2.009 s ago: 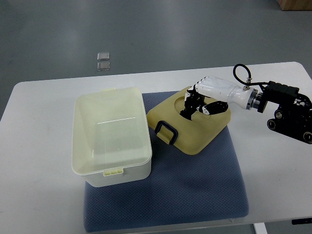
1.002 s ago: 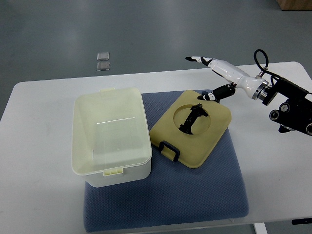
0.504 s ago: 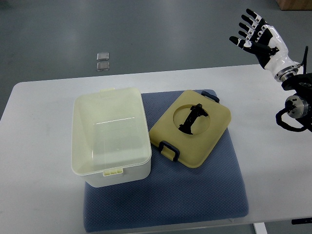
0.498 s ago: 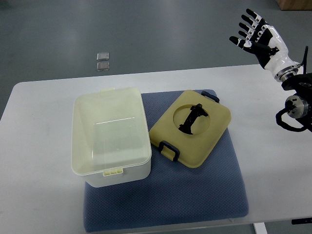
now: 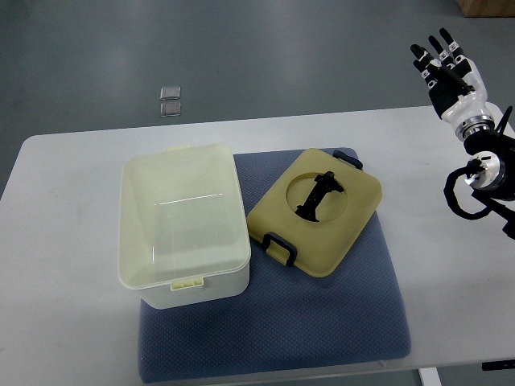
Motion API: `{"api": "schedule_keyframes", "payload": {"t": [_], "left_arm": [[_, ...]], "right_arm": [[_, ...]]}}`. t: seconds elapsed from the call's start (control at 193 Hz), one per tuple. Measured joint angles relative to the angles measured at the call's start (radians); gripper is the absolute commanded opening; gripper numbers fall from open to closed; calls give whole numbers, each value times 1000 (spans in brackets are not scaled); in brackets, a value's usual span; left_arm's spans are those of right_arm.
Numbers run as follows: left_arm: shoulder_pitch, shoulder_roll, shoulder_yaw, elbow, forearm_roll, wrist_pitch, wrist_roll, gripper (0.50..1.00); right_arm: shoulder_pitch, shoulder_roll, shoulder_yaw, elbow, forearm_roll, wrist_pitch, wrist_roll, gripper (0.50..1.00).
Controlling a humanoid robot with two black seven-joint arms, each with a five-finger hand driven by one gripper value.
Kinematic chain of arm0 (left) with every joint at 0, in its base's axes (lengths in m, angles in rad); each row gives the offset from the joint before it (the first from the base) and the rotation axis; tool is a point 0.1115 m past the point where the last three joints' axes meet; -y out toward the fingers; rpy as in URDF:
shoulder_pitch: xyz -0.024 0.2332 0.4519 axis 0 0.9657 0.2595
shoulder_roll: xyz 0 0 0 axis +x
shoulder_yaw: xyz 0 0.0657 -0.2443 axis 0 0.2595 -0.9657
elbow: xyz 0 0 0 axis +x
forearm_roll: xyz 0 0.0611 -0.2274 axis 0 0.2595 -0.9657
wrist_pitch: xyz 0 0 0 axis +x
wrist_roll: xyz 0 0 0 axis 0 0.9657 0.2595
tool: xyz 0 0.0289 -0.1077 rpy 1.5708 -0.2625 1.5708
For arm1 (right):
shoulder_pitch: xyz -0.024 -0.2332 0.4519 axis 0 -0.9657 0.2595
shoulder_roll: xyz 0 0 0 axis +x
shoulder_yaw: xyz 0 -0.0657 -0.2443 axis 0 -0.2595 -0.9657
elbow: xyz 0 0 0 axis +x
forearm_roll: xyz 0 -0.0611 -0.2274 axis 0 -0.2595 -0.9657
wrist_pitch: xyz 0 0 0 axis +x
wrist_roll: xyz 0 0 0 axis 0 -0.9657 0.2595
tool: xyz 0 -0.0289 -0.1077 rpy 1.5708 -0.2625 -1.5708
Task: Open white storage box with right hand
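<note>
The white storage box (image 5: 183, 229) stands without its lid on the left part of the blue mat (image 5: 338, 322), its inside bare. Its yellowish lid (image 5: 315, 211), with a black handle in a round recess and black clips at two corners, lies flat on the mat just right of the box. My right hand (image 5: 447, 71) is raised at the far right, well above and beyond the table's back edge, fingers spread and holding nothing. It is far from both lid and box. The left arm does not show.
The white table (image 5: 64, 209) carries the mat. Two small clear squares (image 5: 170, 101) lie on the grey floor behind the table. My right forearm and its black joint (image 5: 483, 181) hang over the table's right edge.
My right hand let go of the lid, which now lies flat on the mat, and rose up and to the right, turning its spread fingers upward.
</note>
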Motion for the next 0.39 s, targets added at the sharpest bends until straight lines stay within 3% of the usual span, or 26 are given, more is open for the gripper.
{"api": "schedule_keyframes", "payload": {"t": [0.395], "left_arm": [[0, 0, 0, 0, 0, 0, 0, 1000]], "right_arm": [[-34, 20, -1, -4, -20, -54, 9, 930]]}}
